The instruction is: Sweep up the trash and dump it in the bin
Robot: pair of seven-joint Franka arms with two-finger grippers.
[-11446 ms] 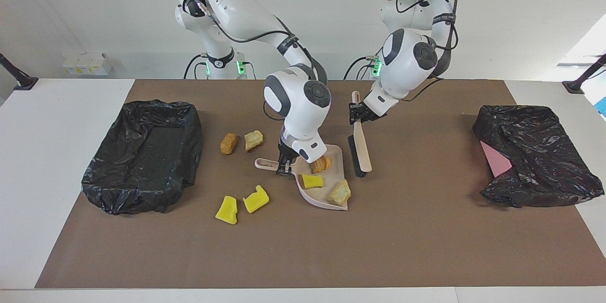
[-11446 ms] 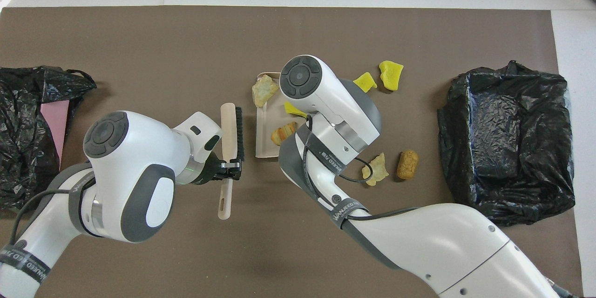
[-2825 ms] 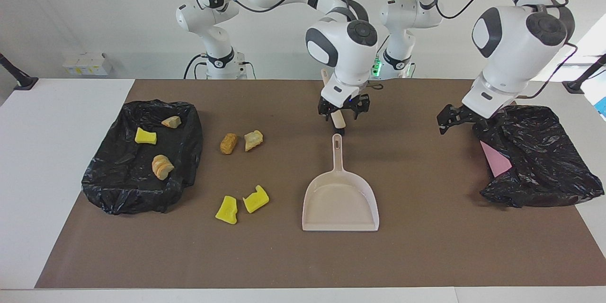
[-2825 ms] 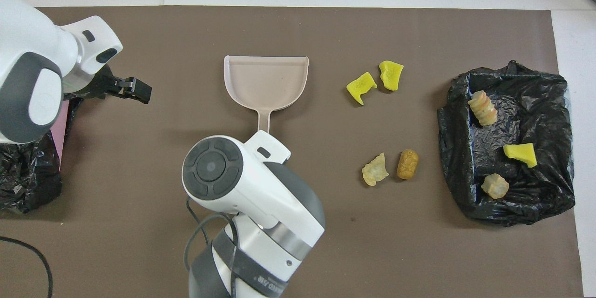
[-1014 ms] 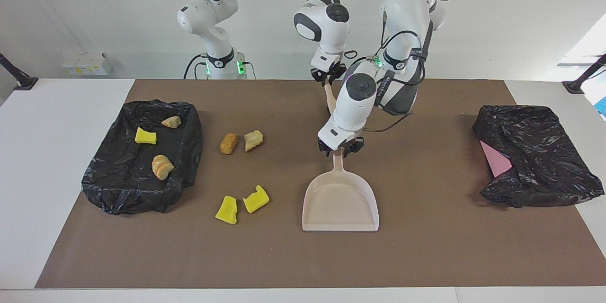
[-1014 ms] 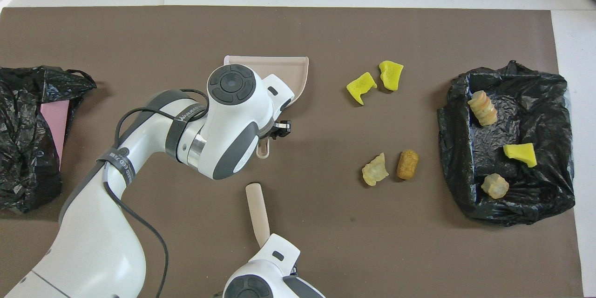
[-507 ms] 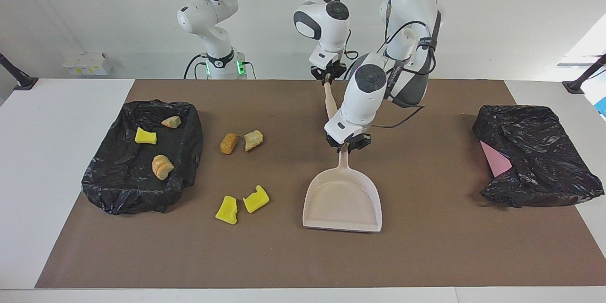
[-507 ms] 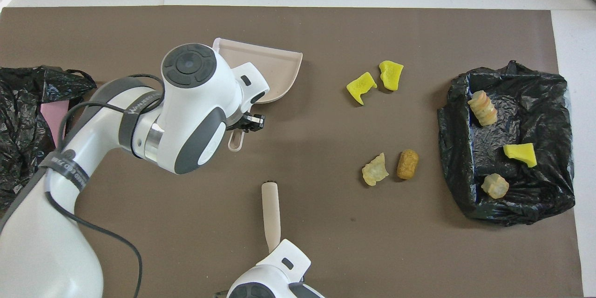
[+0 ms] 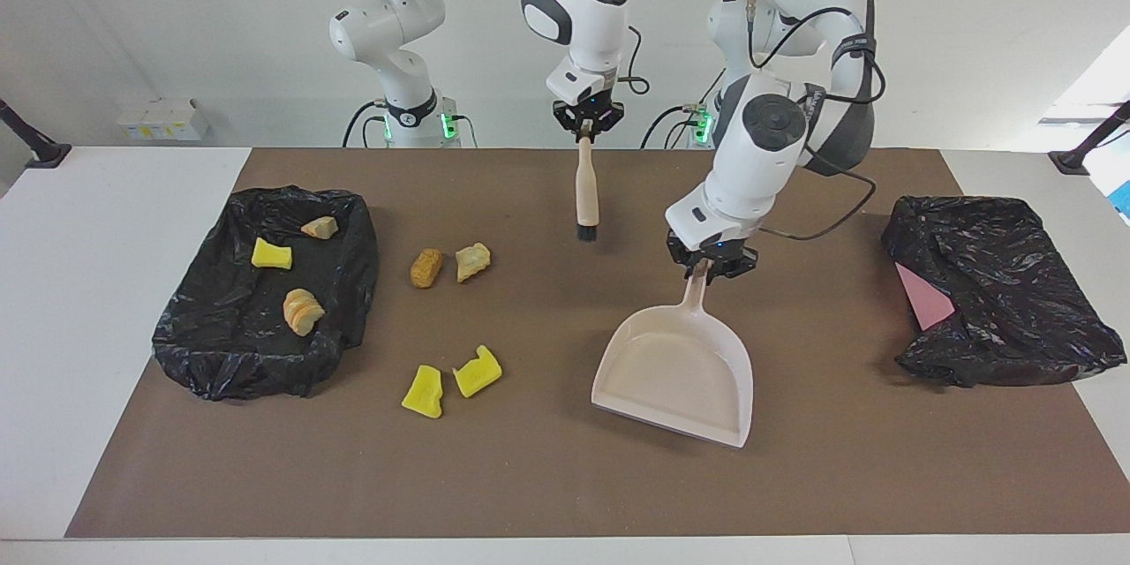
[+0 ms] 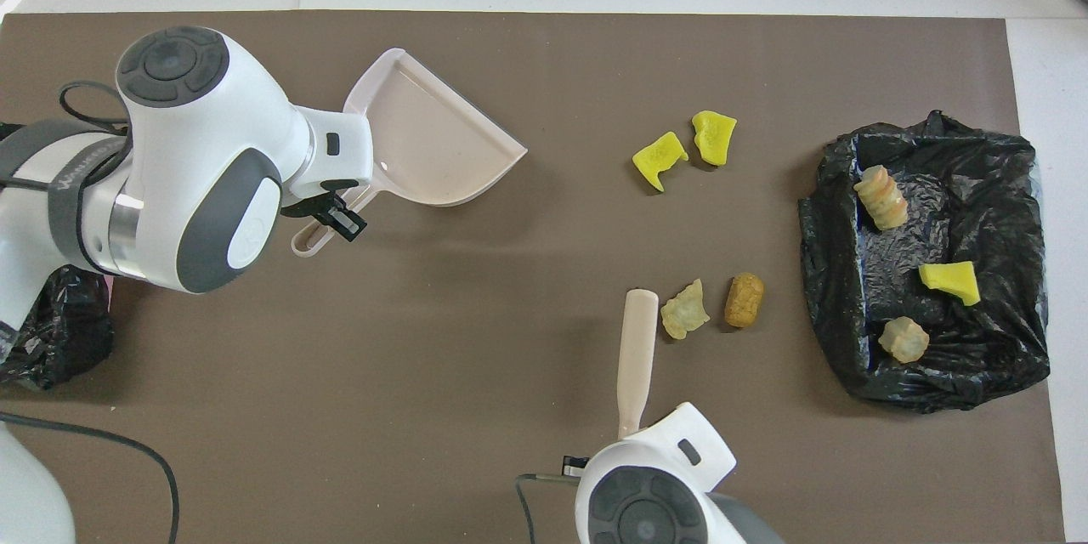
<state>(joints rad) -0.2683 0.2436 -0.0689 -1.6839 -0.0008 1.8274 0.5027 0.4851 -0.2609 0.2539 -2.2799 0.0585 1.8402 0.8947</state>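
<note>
Two yellow chunks point(image 9: 424, 390) point(image 10: 659, 160) and two tan lumps point(image 9: 426, 267) point(image 10: 744, 299) of trash lie on the brown mat. Three more pieces point(image 9: 302, 311) point(image 10: 948, 280) lie in the black-lined bin point(image 9: 265, 362) point(image 10: 935, 391) at the right arm's end. My left gripper point(image 9: 709, 269) point(image 10: 327, 217) is shut on the handle of the empty beige dustpan point(image 9: 680, 371) point(image 10: 425, 144), which is tilted with its mouth low. My right gripper point(image 9: 587, 128) is shut on the brush point(image 9: 585, 190) point(image 10: 637, 357), which hangs bristles down over the mat beside the tan lumps.
A second black bag point(image 9: 998, 291) point(image 10: 51, 340) with a pink sheet point(image 9: 922, 296) in it lies at the left arm's end. The mat's edge borders white table point(image 9: 88, 282) at both ends.
My left gripper has carried the dustpan toward the left arm's end and turned it. My right gripper has risen, and the brush is now held roughly level, closer to the tan lumps.
</note>
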